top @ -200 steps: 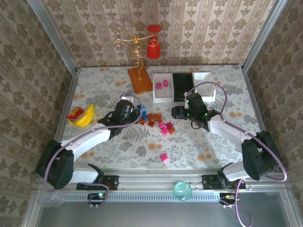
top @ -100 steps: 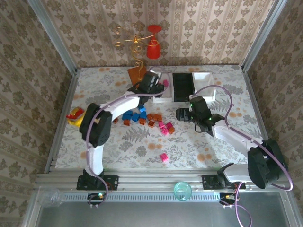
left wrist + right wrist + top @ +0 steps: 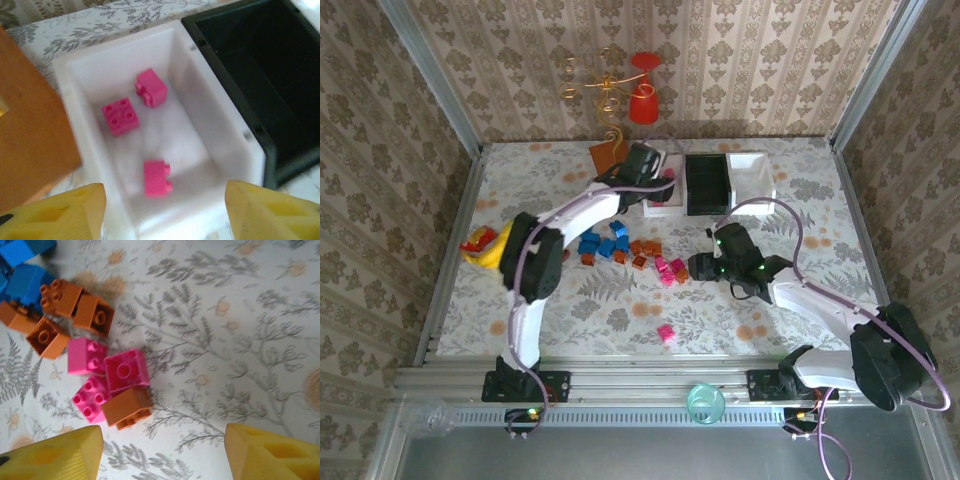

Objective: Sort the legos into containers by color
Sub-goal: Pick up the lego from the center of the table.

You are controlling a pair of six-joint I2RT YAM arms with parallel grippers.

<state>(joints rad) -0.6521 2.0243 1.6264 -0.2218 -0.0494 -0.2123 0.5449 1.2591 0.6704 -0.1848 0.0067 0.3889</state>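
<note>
We see pink legos [image 3: 151, 88] in a white bin [image 3: 215, 130] beside a black bin [image 3: 250, 60], and a blue, orange and pink pile [image 3: 90, 315] on the cream, grey-fern-patterned desk [image 3: 225, 315].

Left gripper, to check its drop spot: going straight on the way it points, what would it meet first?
Probably the nearest pink lego lying in the white bin, or the bin floor beside it; depth is unclear.

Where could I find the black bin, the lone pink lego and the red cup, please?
black bin [image 3: 706, 186], top external view, bare floor.
lone pink lego [image 3: 666, 333], top external view, top face.
red cup [image 3: 643, 104], top external view, side wall.
</note>
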